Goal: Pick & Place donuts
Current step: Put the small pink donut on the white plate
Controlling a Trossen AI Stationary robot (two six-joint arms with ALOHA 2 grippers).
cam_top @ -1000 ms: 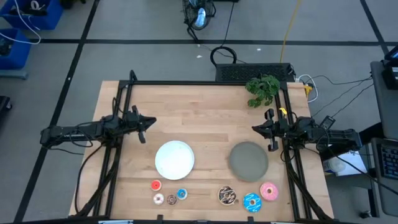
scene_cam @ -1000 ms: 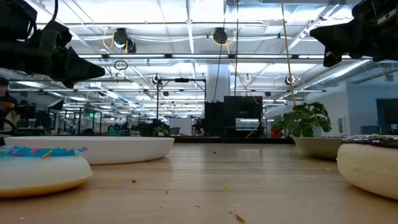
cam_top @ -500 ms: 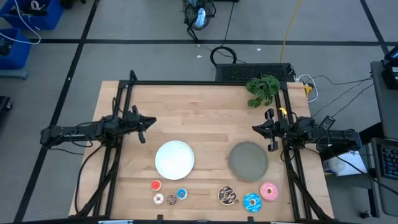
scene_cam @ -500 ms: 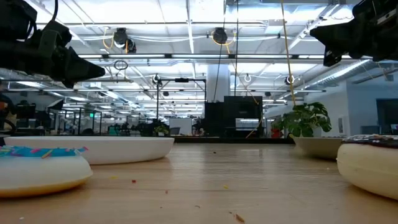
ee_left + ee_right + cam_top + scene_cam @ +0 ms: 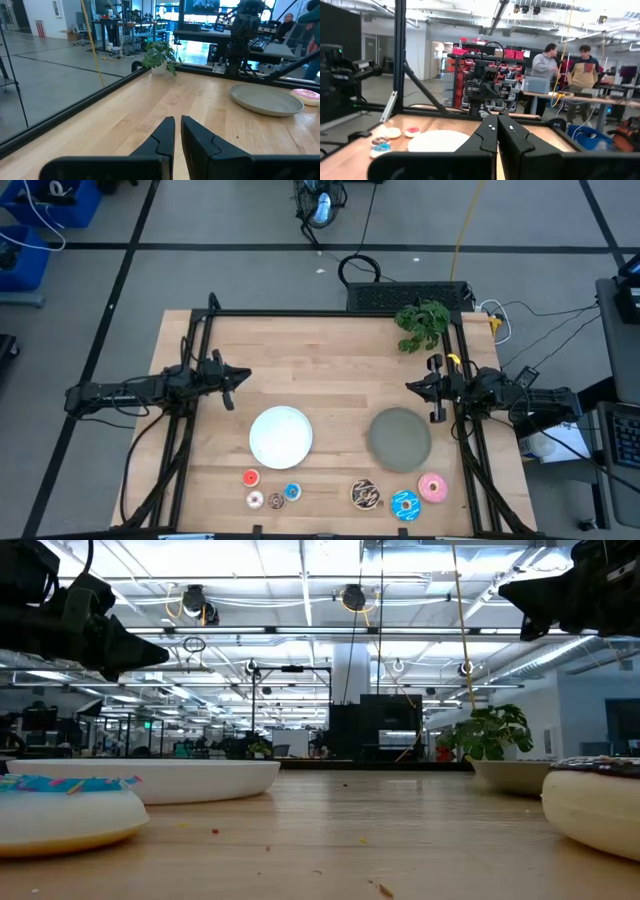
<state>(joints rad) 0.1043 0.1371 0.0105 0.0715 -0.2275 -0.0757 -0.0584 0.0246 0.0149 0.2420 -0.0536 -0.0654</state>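
Note:
Several toy donuts lie flat in a row near the table's near edge: tiny red (image 5: 250,477), pink-white (image 5: 255,500), brown (image 5: 276,501) and blue (image 5: 292,492) ones, then larger chocolate (image 5: 365,495), blue-iced (image 5: 405,505) and pink-iced (image 5: 433,487) ones. Beyond them sit a white plate (image 5: 281,436) and a grey plate (image 5: 400,437). My left gripper (image 5: 235,380) hovers level at the table's left side, shut and holding nothing (image 5: 177,125). My right gripper (image 5: 420,388) hovers at the right side, shut and holding nothing (image 5: 497,122). Both stand well above the wood (image 5: 140,652) (image 5: 515,590).
A small green plant (image 5: 422,323) stands at the far right corner. Black frame bars run along the table's left (image 5: 190,350) and right (image 5: 462,350) sides. Bare wood (image 5: 320,360) lies between the grippers. Two people (image 5: 565,75) stand in the room beyond the table.

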